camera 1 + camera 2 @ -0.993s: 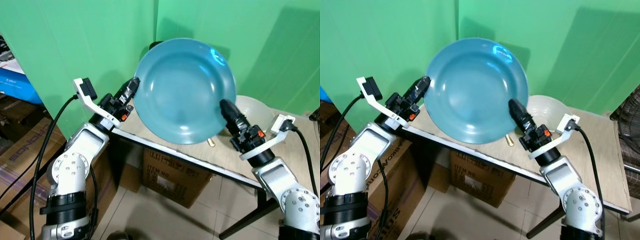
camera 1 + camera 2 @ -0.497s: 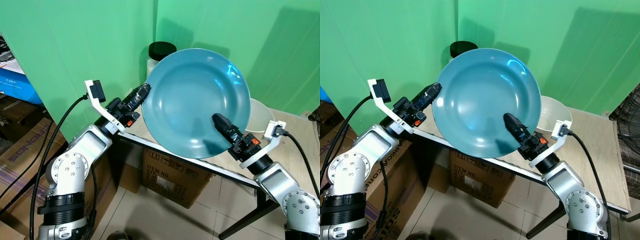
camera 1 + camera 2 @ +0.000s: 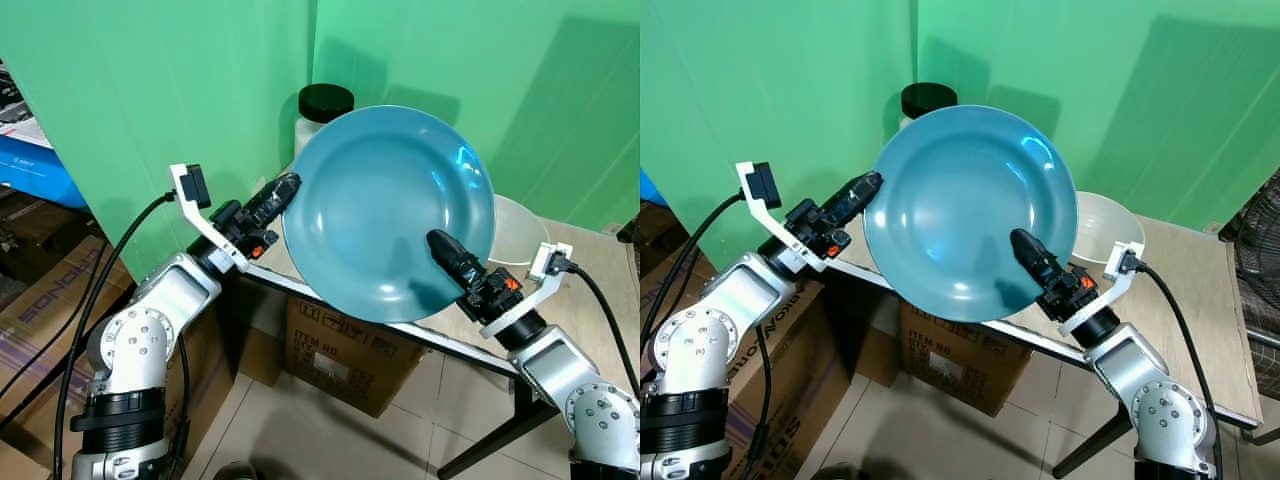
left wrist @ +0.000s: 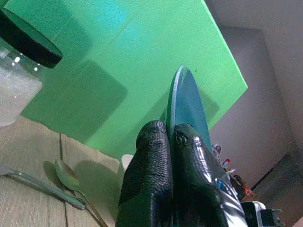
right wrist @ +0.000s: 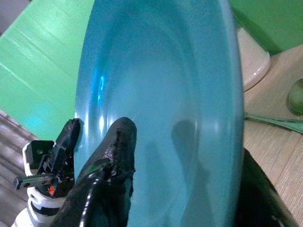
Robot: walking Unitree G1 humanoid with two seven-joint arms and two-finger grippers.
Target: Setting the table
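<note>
Green backdrop behind wooden table (image 3: pixel 590 262). Blue plate (image 3: pixel 385 210) held tilted above table's left part, face toward camera. Left gripper (image 3: pixel 283 190) pinched tight on plate's left rim; right gripper (image 3: pixel 447 252) clamps near-right rim, one finger (image 5: pixel 106 163) across plate face. Behind plate: black-lidded jar (image 3: pixel 322 113) far left, white bowl (image 3: pixel 518 234) right. Spoon (image 4: pixel 71 177) on tabletop. Cardboard box (image 3: pixel 345 355) under table.

One of each dish on view.
One blue plate (image 3: pixel 385 210), one white bowl (image 3: pixel 1105 228), one black-lidded jar (image 3: pixel 322 112), one spoon (image 4: pixel 68 177), several cardboard boxes (image 3: pixel 345 355).
</note>
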